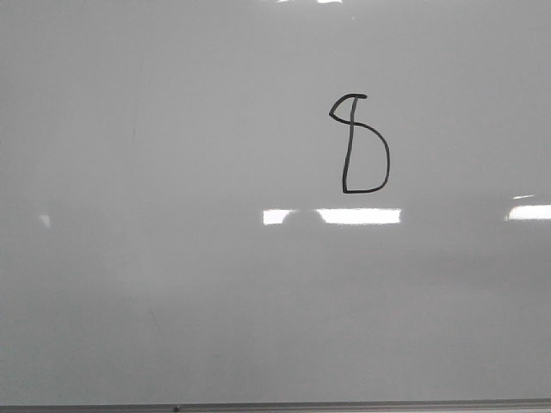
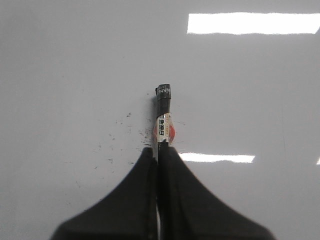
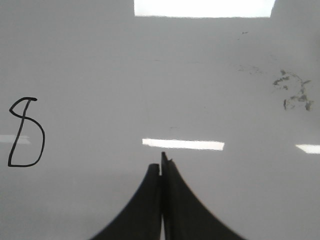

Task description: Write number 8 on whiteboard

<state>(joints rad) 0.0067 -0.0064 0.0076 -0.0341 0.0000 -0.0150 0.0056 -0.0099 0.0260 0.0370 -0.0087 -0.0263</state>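
The left gripper [image 2: 159, 150] is clamped on a black marker [image 2: 163, 117], its two dark fingers [image 2: 135, 195] pressed against the barrel from either side. The marker sticks out past the fingertips, with a white and red label around its middle and a dark cap end beyond that. Small black specks of old ink dot the whiteboard [image 2: 60, 75] just beside the marker.

The right gripper [image 3: 161, 167] is closed with its fingers [image 3: 185, 210] pressed together and nothing between them. Off to one side of it in the right wrist view sits the number 8 [image 3: 25, 132], and a patch of grey smudges [image 3: 292, 90] lies on the opposite side.

In the front view, the number 8 [image 1: 362, 144] stands right of centre in the upper half of the whiteboard [image 1: 155, 172], a small upper loop over a larger D-shaped lower loop. Bright rectangular light reflections [image 1: 357, 216] lie just below it. A thin grey frame edge [image 1: 275, 406] runs along the board's bottom.
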